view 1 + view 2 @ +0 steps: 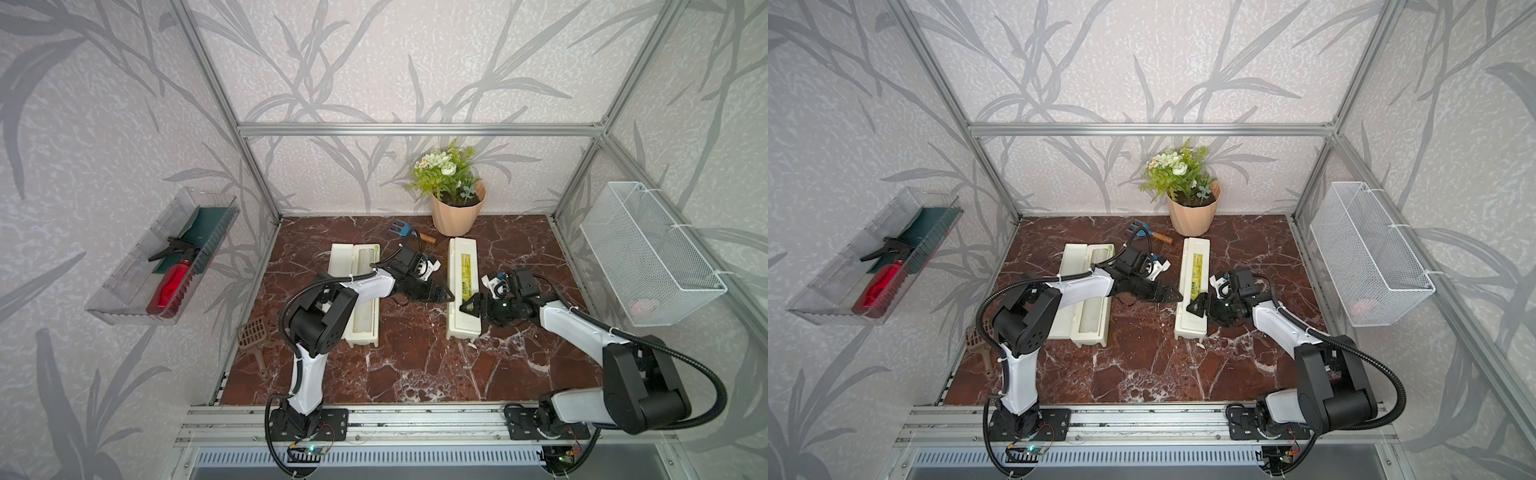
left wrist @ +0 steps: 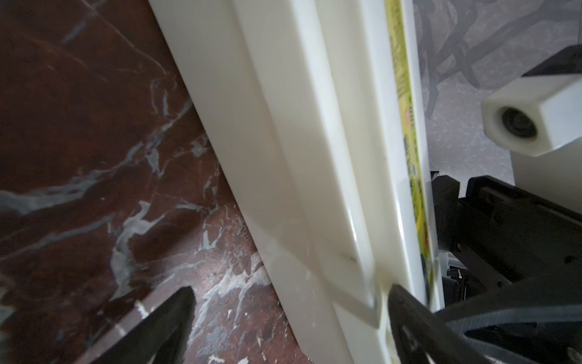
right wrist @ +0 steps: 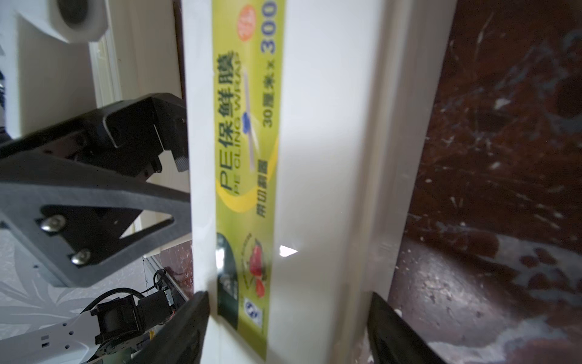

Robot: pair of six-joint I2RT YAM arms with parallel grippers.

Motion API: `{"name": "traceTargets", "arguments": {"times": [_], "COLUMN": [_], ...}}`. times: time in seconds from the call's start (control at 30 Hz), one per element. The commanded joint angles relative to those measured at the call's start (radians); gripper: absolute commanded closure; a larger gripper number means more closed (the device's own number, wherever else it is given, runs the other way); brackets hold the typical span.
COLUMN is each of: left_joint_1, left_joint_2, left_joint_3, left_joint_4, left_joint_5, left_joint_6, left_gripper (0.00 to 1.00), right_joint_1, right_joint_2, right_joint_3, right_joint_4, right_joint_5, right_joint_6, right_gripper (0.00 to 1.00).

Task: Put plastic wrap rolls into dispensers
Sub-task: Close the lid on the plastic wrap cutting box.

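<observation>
At the right dispenser (image 1: 462, 266), the left hand (image 1: 446, 296) stands released by its lid edge. The right hand (image 1: 471, 306) straddles it, grip unclear. Clamp squarely so it cannot slide.

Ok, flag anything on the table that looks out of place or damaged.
A small white fragment lies on the table by the near end of the closed dispenser. It may be chipped plastic, but it is too small to tell. Nothing else stands out.
</observation>
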Motion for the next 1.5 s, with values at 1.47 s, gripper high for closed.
{"name": "traceTargets", "arguments": {"times": [1.47], "left_joint_1": [-0.01], "left_joint_2": [-0.118], "left_joint_3": [-0.179], "left_joint_4": [0.232], "left_joint_5": [0.166], "left_joint_6": [-0.024], "left_gripper": [0.01], "right_joint_1": [0.015], "right_joint_2": [0.006], "right_joint_3": [-0.104], "right_joint_4": [0.128], "right_joint_5": [-0.072], "right_joint_6": [0.149], "right_gripper": [0.35]}}
